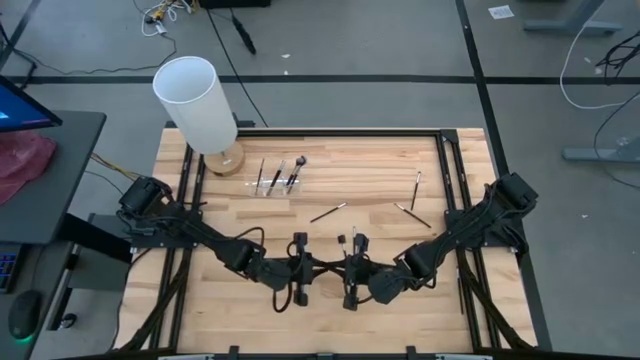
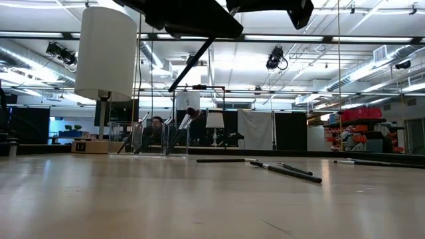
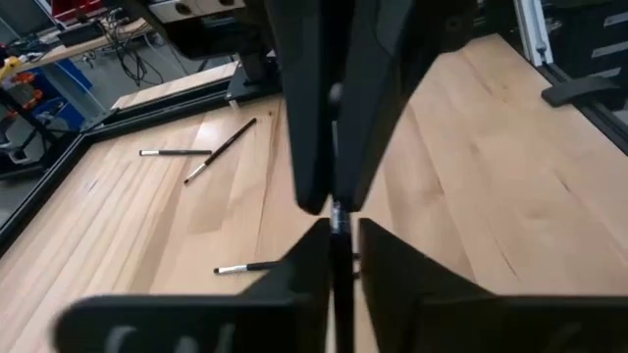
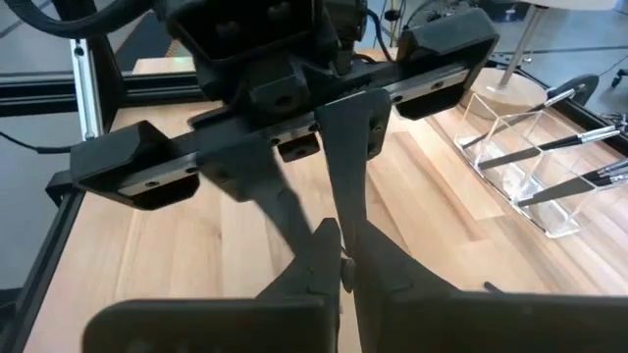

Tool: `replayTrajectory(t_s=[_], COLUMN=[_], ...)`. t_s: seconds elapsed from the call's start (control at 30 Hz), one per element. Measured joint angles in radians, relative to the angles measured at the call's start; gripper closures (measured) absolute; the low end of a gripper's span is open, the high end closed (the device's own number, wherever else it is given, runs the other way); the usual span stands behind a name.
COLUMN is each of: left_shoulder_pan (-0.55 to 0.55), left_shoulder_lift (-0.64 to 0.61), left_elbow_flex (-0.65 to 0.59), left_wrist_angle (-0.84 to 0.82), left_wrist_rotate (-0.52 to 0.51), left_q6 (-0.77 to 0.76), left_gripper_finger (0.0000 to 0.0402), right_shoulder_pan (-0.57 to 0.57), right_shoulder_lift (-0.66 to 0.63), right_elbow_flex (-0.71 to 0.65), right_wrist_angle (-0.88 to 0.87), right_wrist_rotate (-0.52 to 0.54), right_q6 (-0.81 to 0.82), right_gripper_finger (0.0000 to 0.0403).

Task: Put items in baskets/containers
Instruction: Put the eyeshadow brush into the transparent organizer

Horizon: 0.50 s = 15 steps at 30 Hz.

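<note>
Makeup brush (image 3: pixel 339 218): pinched tip-to-tip between left gripper (image 1: pixel 300 268) and right gripper (image 1: pixel 350 270), lower centre; clear holder (image 1: pixel 277 186) lies upper left, nearer left arm.

Brush (image 3: pixel 340 218) between fingers — mostly hidden.

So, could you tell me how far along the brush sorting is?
Done: a few brushes stand in the clear holder. In hand: the left gripper and right gripper meet mid-table, a thin brush pinched between them. Left: loose brushes on the table.
</note>
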Motion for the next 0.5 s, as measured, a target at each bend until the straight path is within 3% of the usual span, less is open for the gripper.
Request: replayTrajectory(t_s=[0.1, 0.27, 0.5], left_shoulder_pan=[0.000, 0.000, -0.023], left_shoulder_lift=[0.000, -0.001, -0.006], left_elbow_flex=[0.000, 0.000, -0.055], left_wrist_angle=[-0.001, -0.008, -0.012], left_wrist_rotate=[0.000, 0.002, -0.010], left_q6=[-0.002, -0.024, -0.092], left_gripper_finger=[0.0385, 0.0379, 0.0386], right_shoulder_pan=[0.000, 0.003, 0.074], right_shoulder_lift=[0.000, -0.007, -0.087], right_elbow_flex=[0.000, 0.000, 0.001], right_wrist_angle=[-0.002, -0.044, -0.129], right_wrist_rotate=[-0.007, 0.017, 0.197], right_q6=[-0.001, 0.000, 0.000], right_gripper_finger=[0.0388, 0.0337, 0.0260])
